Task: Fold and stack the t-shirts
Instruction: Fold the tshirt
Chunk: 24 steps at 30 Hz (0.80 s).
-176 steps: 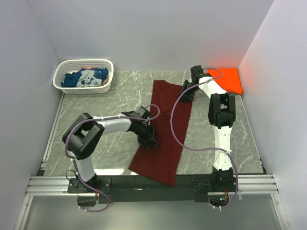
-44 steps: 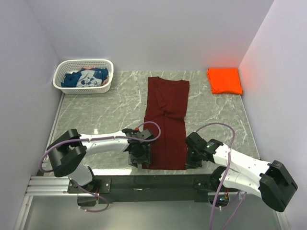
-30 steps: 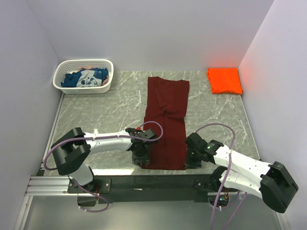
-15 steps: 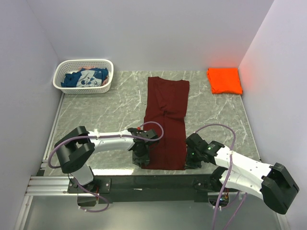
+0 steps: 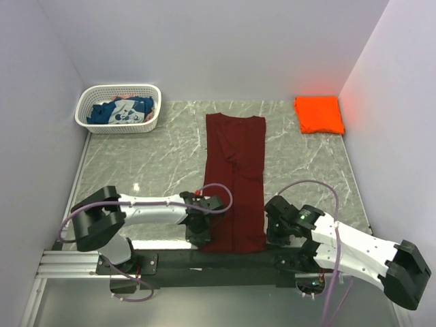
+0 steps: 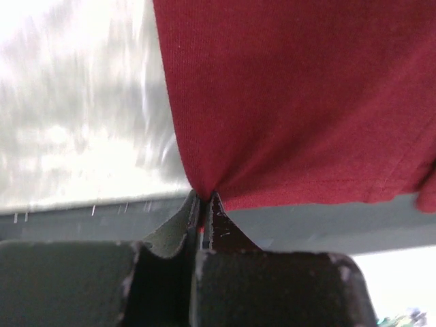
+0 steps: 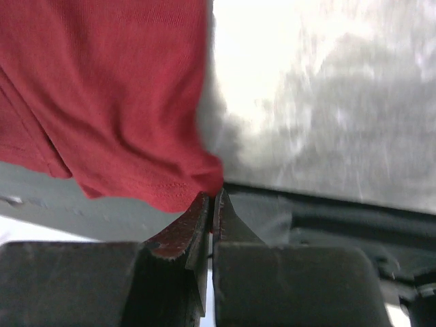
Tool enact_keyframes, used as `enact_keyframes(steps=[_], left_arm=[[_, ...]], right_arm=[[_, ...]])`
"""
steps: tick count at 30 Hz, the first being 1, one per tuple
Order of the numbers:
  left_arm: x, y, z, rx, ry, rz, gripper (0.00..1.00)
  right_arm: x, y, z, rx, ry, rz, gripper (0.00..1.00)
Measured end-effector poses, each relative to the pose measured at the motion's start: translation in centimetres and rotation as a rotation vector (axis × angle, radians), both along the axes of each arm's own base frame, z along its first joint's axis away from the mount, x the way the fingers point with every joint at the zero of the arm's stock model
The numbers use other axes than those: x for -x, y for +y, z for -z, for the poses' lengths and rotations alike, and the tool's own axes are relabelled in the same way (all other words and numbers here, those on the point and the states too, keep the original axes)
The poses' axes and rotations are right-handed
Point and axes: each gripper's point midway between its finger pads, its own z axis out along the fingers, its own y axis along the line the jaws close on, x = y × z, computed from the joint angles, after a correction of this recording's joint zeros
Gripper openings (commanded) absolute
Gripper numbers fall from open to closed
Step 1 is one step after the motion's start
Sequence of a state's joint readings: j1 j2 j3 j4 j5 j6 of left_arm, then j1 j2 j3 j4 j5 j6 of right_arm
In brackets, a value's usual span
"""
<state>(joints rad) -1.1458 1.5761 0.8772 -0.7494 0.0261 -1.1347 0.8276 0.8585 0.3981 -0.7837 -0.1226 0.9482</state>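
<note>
A dark maroon t-shirt (image 5: 234,178) lies folded into a long strip down the table's middle, its near end over the front edge. My left gripper (image 5: 204,235) is shut on its near left corner (image 6: 202,191). My right gripper (image 5: 271,235) is shut on the near right corner (image 7: 212,187). A folded bright orange t-shirt (image 5: 319,114) lies at the back right. A blue t-shirt with white print (image 5: 121,111) lies in the basket.
A white lattice basket (image 5: 88,125) stands at the back left. The dark front rail (image 5: 218,259) runs just under the shirt's near edge. Grey marble table (image 5: 150,160) lies bare on both sides of the strip. Walls close in left, right and behind.
My left gripper has shut on the maroon shirt's near left corner. Both grippers and the shirt have shifted toward the front edge, and the strip now lies longer and straighter.
</note>
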Motion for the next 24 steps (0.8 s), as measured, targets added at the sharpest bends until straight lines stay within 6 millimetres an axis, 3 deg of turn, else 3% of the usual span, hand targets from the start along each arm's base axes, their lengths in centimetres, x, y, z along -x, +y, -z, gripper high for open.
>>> enact_keyframes(steps=[5,12,15,24], left_arm=[[2.8,1.3,-1.9,0.027,0.036,0.026,0.01],[2.4,0.4,-4.2,0.106,0.032,0.013,0.01],[0.8,0.1,-4.9,0.118,0.023,-0.019,0.01],[-9.0,-0.1,-8.1,0.177,-0.112,-0.158,0.01]], right_arm=[[1.6,-0.4,-1.2,-0.025,0.023,-0.017,0.0],[1.1,-0.6,-3.6,-0.004,0.008,-0.001,0.0],[0.0,-0.3,-4.9,0.018,-0.018,0.003,0.0],[-6.7,-0.1,-8.1,0.101,-0.107,0.052,0.0]])
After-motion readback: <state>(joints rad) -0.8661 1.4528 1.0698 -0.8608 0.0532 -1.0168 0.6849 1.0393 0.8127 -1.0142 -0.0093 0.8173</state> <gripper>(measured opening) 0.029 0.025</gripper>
